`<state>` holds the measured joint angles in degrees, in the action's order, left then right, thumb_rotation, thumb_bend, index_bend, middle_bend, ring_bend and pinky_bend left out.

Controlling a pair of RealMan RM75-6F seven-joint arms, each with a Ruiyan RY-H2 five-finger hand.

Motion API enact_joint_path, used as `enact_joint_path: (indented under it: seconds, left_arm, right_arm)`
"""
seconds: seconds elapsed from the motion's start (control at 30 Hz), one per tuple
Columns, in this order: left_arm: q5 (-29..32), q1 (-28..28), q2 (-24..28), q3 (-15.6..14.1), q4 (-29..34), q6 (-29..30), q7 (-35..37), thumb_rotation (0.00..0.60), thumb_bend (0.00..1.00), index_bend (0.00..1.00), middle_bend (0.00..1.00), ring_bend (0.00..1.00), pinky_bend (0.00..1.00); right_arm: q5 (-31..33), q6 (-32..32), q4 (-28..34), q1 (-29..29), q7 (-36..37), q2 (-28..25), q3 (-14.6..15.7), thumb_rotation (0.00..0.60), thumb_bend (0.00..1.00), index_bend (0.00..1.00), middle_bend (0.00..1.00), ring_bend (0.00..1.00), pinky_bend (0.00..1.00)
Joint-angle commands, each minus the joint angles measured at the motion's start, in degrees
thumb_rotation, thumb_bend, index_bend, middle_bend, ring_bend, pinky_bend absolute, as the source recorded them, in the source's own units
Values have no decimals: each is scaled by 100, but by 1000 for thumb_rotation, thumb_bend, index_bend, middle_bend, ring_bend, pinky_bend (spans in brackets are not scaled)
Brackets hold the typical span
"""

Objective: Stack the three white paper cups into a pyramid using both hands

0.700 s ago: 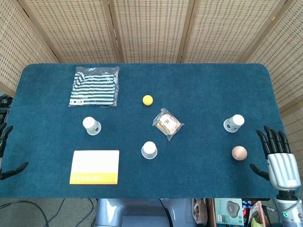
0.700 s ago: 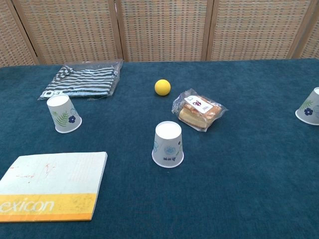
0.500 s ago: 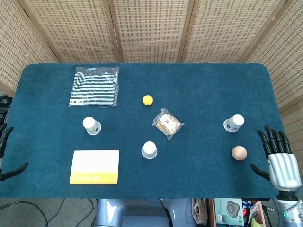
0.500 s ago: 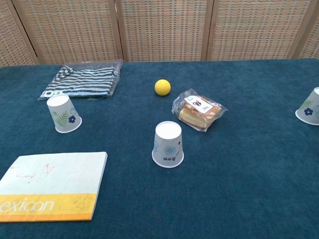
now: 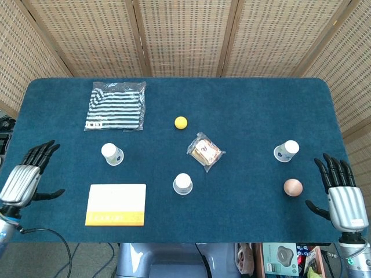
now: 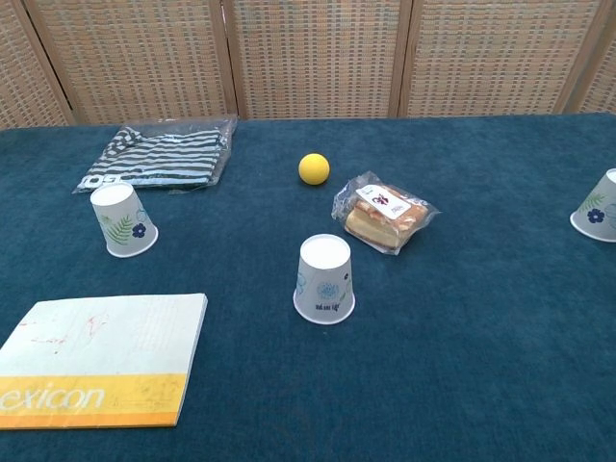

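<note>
**Cups scattered, both hands empty**

Three white paper cups stood upside down, well apart: left (image 5: 112, 154), centre (image 5: 182, 183), right (image 5: 287, 150), ready for stacking. Left hand (image 5: 24, 178) and right hand (image 5: 341, 194) hovered with fingers spread at the blue desk (image 5: 243, 104) edges

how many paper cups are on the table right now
3, all upside down and apart: left cup below the striped package, middle cup right of the book, right cup above the egg. None seem hidden.

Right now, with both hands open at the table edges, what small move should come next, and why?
Probably reach the open left hand toward the nearest white paper cup: all three cups stand apart, none is held, and that one is closest.
</note>
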<state>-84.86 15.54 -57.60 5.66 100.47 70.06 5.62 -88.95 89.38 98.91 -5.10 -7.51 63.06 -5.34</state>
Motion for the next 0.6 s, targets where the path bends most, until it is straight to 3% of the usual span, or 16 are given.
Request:
enact_joint_path:
  seconds: [0.03,0.13,0.27,0.6]
  left_arm:
    - [1340,1081,-470,438,-424,-1465,-1175,600,65,0,0,0,95]
    - [2105,1462,-746,523,-572,-1924,-1792,600,64,0,26,42,144]
    - [2678,1818,-1135,544,-817,-2256,-2185,600,64,10,81,93,174]
    - [3417,2230,-1609,540,-1283,-2254,-2700,600,64,39,111,122,186]
  right_arm:
    - [45,-48,-17,-15,8,-7,-7,600,0,0,0,0,0]
    - [101,-92,-33,-26,-13,-2,-19,600,0,0,0,0,0]
    - [138,-170,-51,-48,24,-5,-14,600,0,0,0,0,0]
    - [291,-276,-115,-88,135,-23,-75,600,0,0,0,0,0]
